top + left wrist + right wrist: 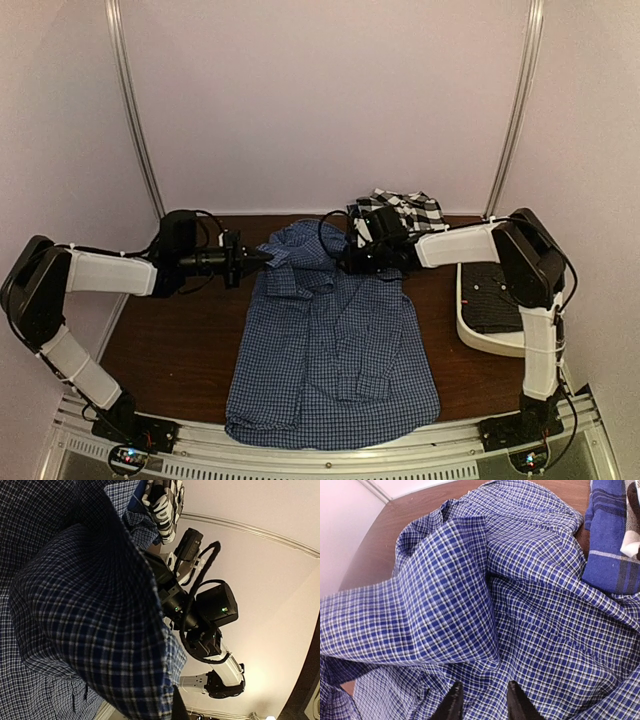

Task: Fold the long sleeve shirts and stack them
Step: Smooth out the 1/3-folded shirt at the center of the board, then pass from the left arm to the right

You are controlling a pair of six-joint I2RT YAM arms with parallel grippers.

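Left arm reaches in level from frame left. left tool [262, 257] is clamped on a raised shoulder fold of the fine-check shirt [335, 350], which lies spread mid-counter [170, 345]. The right arm's forearm is level, with the right tool [484, 692] low over the same shirt, fingers apart, gripping nothing. large-check shirt [405, 208] sits top centre. dark shirt [165, 502] has white letters that look like "NOT".

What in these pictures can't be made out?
- Left tool fingertips: left wrist view, buried under blue check shirt.
- Black-and-white check shirt: top view, right arm covers its near part.
- Dark blue cloth: right wrist view, cut off by the edge.
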